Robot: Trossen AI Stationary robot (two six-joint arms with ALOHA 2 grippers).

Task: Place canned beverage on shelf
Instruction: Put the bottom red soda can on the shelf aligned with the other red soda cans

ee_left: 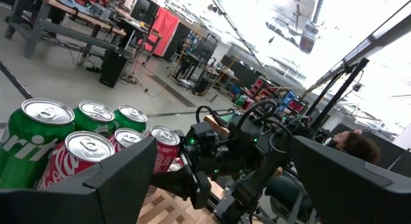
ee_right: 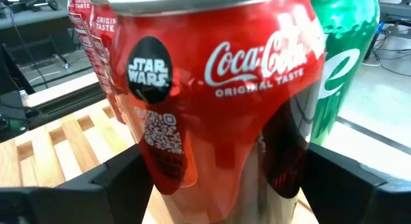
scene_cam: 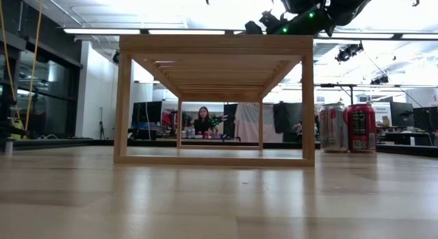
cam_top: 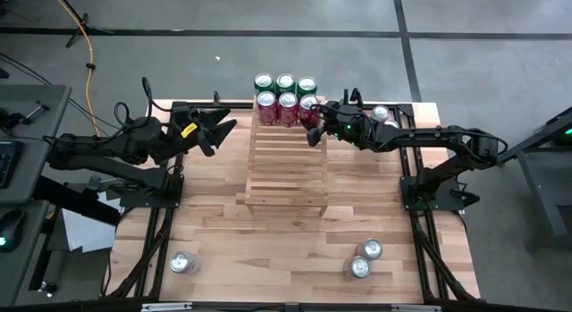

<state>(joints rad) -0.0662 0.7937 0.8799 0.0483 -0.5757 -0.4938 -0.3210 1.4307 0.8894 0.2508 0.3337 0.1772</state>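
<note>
The slatted wooden shelf [cam_top: 286, 173] stands mid-table. On its far end stand three green cans [cam_top: 285, 82] and, in front of them, a row of red cans [cam_top: 277, 103]. My right gripper [cam_top: 315, 124] reaches in from the right and is shut on the rightmost red can [ee_right: 218, 89], next to a red neighbour [ee_right: 90, 31] and a green can [ee_right: 347, 57]. My left gripper [cam_top: 219, 131] hangs open in the air left of the shelf, touching nothing; its wrist view looks across at the cans [ee_left: 83, 147]. My right gripper holds the red can by its two opposite side walls [ee_right: 151, 166], one finger [ee_right: 96, 192] on each side, low on the body. The fingers come from the table's right, nearly level. The can stands upright; its base is hidden, so whether it rests on the shelf cannot be told.
Loose cans stand on the table: one near left [cam_top: 183, 263], two near right [cam_top: 365, 258], two far right by the right arm [cam_top: 384, 117]. In the low view two cans [scene_cam: 349, 127] stand right of the shelf. A person [scene_cam: 203, 121] sits in the room beyond.
</note>
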